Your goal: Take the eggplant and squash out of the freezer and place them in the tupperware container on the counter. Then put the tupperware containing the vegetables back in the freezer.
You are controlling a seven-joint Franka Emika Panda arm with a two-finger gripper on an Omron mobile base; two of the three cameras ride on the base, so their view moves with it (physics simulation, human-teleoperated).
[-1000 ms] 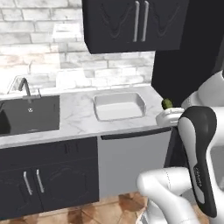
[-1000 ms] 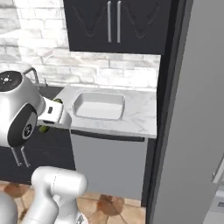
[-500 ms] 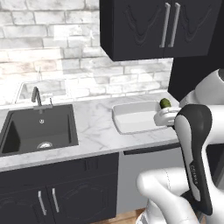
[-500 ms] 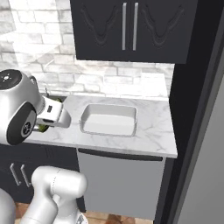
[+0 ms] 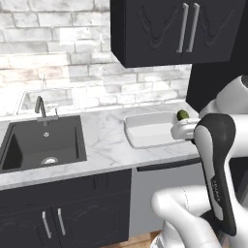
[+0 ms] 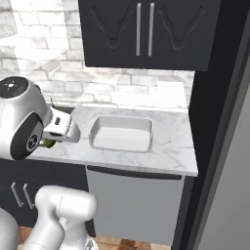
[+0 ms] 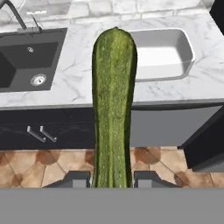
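Gripper (image 7: 112, 179) clamped on squash (image 7: 113, 105), squash upright between jaws, tupperware container (image 7: 162, 54) beyond

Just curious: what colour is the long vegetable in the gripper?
Speckled dark green squash, clearest in the hand view.

**Sink, tap, cabinets and brick wall**

A black sink basin (image 5: 42, 143) sits at the left, with a round drain (image 7: 38, 79) in its floor. Behind it stands a slim dark tap (image 5: 40, 106) with a curved spout. A whitewashed brick wall (image 5: 58, 58) runs behind, with a bright reflected patch above the tap. A black wall cabinet (image 5: 179, 29) hangs above, two pale vertical handles (image 6: 144, 29) close together at its middle. Below are dark cabinet fronts (image 5: 63, 213) with short silver handles (image 5: 52, 223), beside a plain grey panel (image 6: 134, 207). The floor (image 7: 48, 164) is brown patterned tile.
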